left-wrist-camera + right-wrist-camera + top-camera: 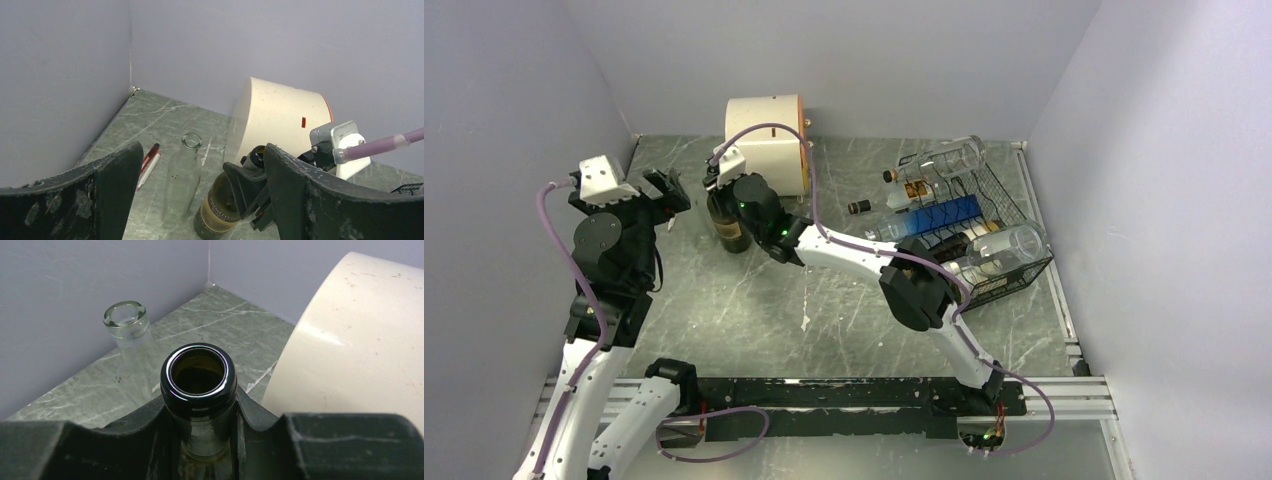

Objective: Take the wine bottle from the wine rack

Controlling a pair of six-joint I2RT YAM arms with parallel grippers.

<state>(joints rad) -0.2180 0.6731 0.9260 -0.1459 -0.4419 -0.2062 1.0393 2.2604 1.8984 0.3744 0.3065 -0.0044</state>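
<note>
The dark wine bottle [729, 228] is off the wine rack [984, 225]. It stands upright at about ten o'clock from the middle of the green marbled table [824, 310], just in front of the cream drum [764, 140], which lies on its side near twelve. Whether the bottle's base actually rests on the surface I cannot tell. The rack sits well apart at two to three o'clock, close to the right wall, with clear bottles [944, 160] lying in it and something blue among them.

The right gripper [714, 185] is clamped on the wine bottle's neck just under the mouth, with one black finger [145, 440] on either side. From its own camera the rim is open, with no cork in it.

The left gripper [667, 190] hangs at the bottle's nine o'clock, jaws spread wide and holding nothing. Its camera looks out between the two fingers at a clear glass bottle [182, 172], upright and just beside the wine bottle on the side toward the left wall. A red-and-white pen [149, 162] lies flat on the table near that clear bottle — a little further toward the back corner.
</note>
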